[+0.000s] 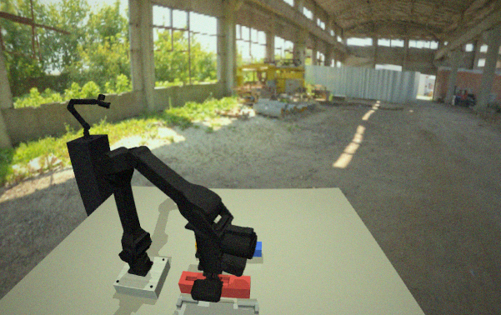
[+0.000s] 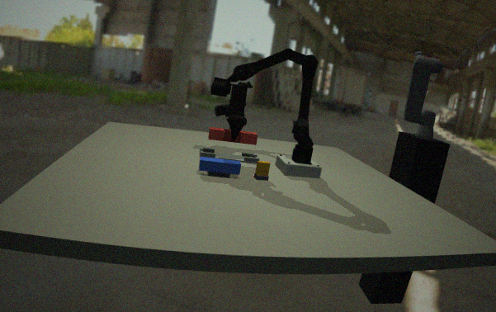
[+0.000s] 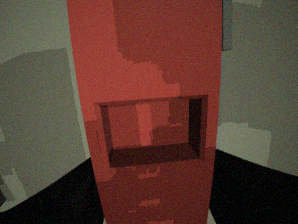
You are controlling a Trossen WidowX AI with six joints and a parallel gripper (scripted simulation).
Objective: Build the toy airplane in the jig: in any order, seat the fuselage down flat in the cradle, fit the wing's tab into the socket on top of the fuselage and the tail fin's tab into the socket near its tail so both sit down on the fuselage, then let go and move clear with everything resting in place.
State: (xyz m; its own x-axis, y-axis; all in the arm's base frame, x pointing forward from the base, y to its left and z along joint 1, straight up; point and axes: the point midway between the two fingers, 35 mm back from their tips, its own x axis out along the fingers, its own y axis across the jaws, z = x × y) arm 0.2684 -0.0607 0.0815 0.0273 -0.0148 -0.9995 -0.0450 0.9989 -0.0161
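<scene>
The red fuselage (image 1: pixel 237 287) (image 2: pixel 248 138) (image 3: pixel 145 65) is held level in the air, sockets up, and fills the middle of the wrist view. My gripper (image 1: pixel 207 288) (image 2: pixel 234 137) (image 3: pixel 149 152) is shut on its sides, near the large socket. The grey jig cradle (image 1: pixel 216 309) (image 2: pixel 252 159) is on the table below the fuselage's height, with a gap between them. The blue wing (image 1: pixel 258 249) (image 2: pixel 219 166) lies apart from the cradle. The yellow tail fin (image 2: pixel 262 168) stands beside the wing; the arm mostly hides it in the top view.
The arm's pale base (image 1: pixel 138 287) (image 2: pixel 298 167) stands beside the cradle and parts. A black pedestal (image 1: pixel 91 171) (image 2: pixel 418 165) with a second, small arm stands beyond the table's edge. The fuselage's large socket is empty.
</scene>
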